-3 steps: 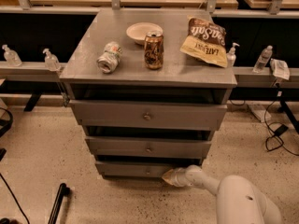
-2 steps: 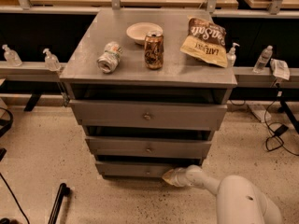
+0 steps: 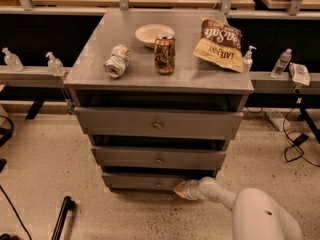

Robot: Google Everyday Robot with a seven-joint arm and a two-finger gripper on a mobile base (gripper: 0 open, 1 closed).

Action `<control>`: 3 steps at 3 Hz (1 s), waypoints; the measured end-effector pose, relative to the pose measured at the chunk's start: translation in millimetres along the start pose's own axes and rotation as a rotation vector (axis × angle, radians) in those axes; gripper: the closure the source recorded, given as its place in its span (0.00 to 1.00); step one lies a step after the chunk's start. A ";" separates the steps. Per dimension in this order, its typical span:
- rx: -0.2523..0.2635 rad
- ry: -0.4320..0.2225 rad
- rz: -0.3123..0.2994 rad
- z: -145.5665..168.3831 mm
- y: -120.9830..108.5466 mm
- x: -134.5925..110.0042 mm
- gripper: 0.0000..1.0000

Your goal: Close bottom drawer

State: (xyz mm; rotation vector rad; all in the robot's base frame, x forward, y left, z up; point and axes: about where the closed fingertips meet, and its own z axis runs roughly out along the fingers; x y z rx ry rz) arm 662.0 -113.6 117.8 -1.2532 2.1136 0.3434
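The gripper (image 3: 184, 189), on a white arm (image 3: 252, 215), lay against the right part of the bottom drawer (image 3: 132, 181); it was shut. That drawer, lowest under the bench (image 3: 200, 77), showed a slim, scuffed grey front with a small round knob (image 3: 158, 183) and a dark gap above. Near the bench's front-left corner lay a crushed can (image 3: 116, 61).

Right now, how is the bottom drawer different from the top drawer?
The bottom drawer has the slimmest, narrowest front; the top drawer has the tallest, widest one. The gripper is at the bottom drawer's front, just right of its knob; nothing is at the top drawer's front. Both are grey, each with a small round knob in the middle.
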 end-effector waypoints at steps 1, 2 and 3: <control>-0.052 -0.030 0.014 -1.8 13.7 6.3 1.00; -0.176 -0.126 0.053 -4.2 40.2 24.7 1.00; -0.211 -0.121 0.043 -6.7 47.3 19.4 1.00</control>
